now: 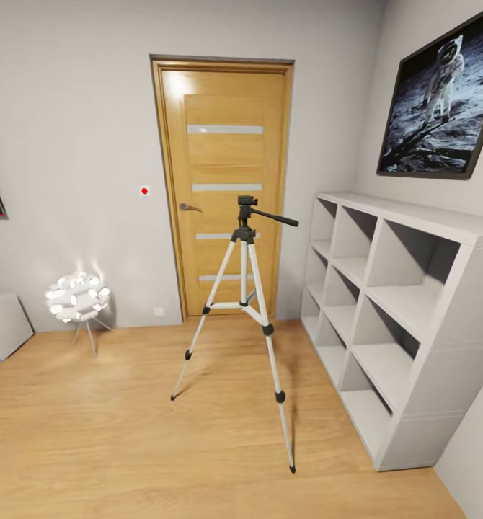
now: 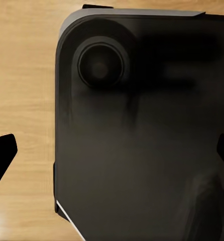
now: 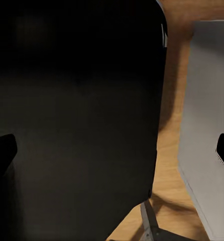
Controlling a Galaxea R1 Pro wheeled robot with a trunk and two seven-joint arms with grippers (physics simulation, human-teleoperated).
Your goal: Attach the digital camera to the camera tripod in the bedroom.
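Three thin silver legs with black joints carry the camera tripod (image 1: 244, 303), its black head and pan handle uppermost, standing on the light plank floor (image 1: 112, 432) before the oak door (image 1: 223, 187); a white cube shelf (image 1: 400, 310) stands right. Both hands' fingers sit apart, gripping nothing.

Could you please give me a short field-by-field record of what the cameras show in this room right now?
room: pale grey walls, wood plank floor
camera tripod: standing upright on the floor in front of the door, legs spread, nothing mounted on its head
door: oak, shut
shelf: white cube unit along the right wall, compartments bare
lamp: white ball lamp, lit, left of the tripod
picture: astronaut, above the shelf
left tool: fingers wide apart, holding nothing
right tool: fingers wide apart, holding nothing
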